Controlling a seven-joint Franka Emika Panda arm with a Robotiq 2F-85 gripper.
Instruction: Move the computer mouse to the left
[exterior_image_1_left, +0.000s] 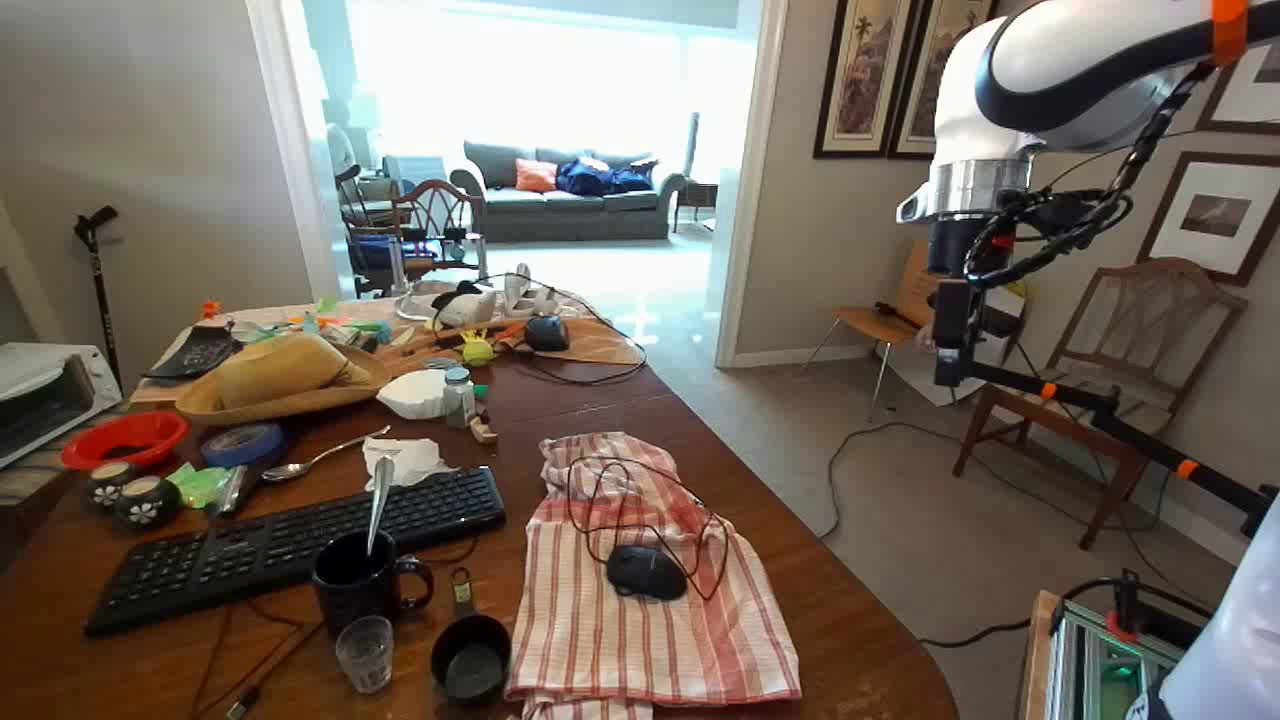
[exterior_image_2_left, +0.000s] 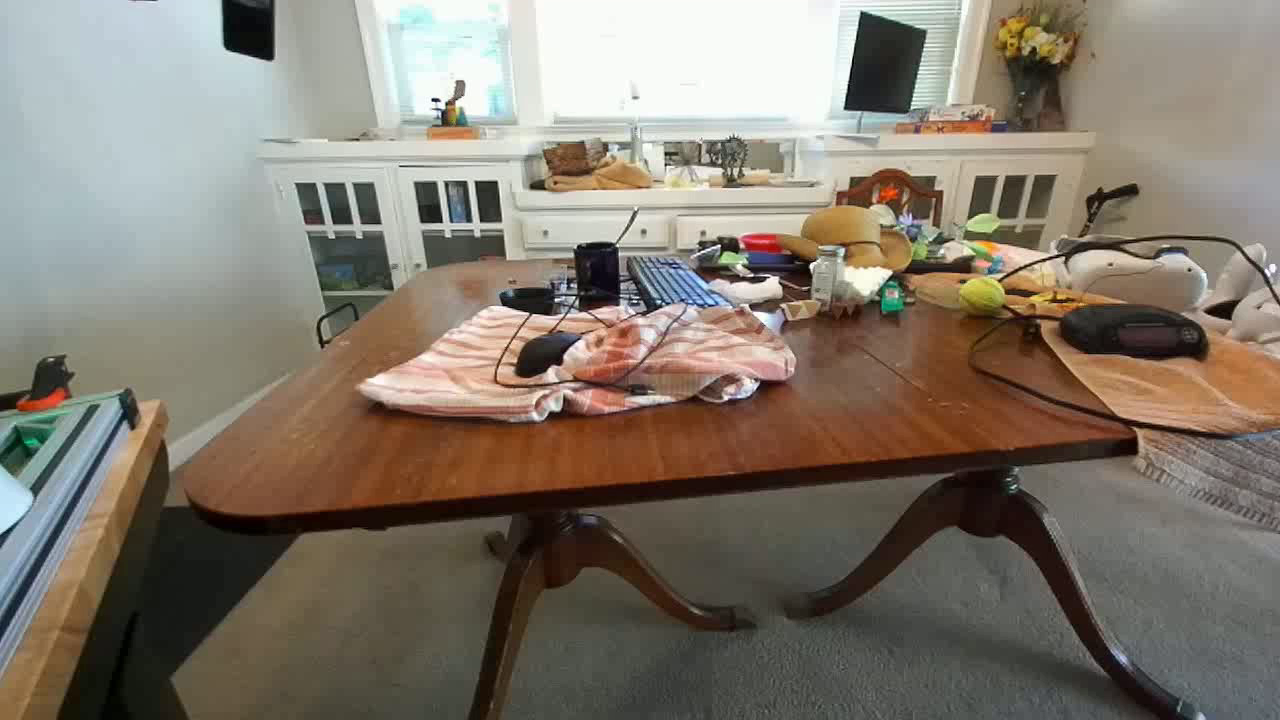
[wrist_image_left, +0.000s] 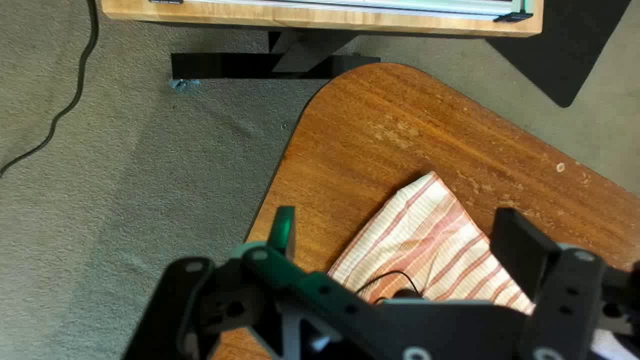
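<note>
The computer mouse (exterior_image_1_left: 646, 573) is small, black and domed. It lies on a red-and-white striped cloth (exterior_image_1_left: 590, 640) on the wooden table, with its thin cable looped over the cloth. The mouse (exterior_image_2_left: 546, 353) and cloth (exterior_image_2_left: 450, 375) also show in an exterior view from the table's long side. In the wrist view my gripper (wrist_image_left: 397, 235) is open and empty, high above the table corner. The cloth (wrist_image_left: 430, 235) shows between its fingers. Only a dark edge of the mouse (wrist_image_left: 407, 293) shows there; the gripper body hides the rest.
Left of the cloth are a keyboard (exterior_image_1_left: 300, 540), a dark mug (exterior_image_1_left: 355, 590) with a spoon, a clear small cup (exterior_image_1_left: 366, 655) and a black measuring cup (exterior_image_1_left: 471, 660). A hat (exterior_image_1_left: 280, 375), a jar (exterior_image_1_left: 458, 398) and a clock (exterior_image_1_left: 546, 333) stand farther back.
</note>
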